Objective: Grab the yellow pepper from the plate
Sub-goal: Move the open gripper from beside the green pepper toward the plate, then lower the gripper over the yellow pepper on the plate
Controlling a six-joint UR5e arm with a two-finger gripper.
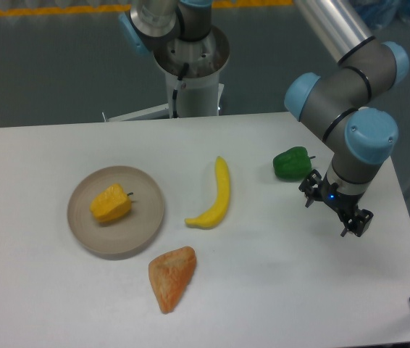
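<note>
The yellow pepper (111, 204) is a small chunky yellow-orange piece with a tiny dark stem pointing right. It lies on the round beige-grey plate (89, 232) at the left of the white table. My gripper (334, 207) is far to the right, above the table's right side, just below and right of the green pepper. Its black fingers (311, 191) stand apart with nothing between them. The gripper is open and empty, well away from the plate.
A long curved yellow banana (217, 196) lies in the middle of the table. An orange-tan wedge piece (172, 276) lies below it, near the plate's lower right rim. A green pepper (291, 162) sits next to the gripper. The table's right edge is close to the arm.
</note>
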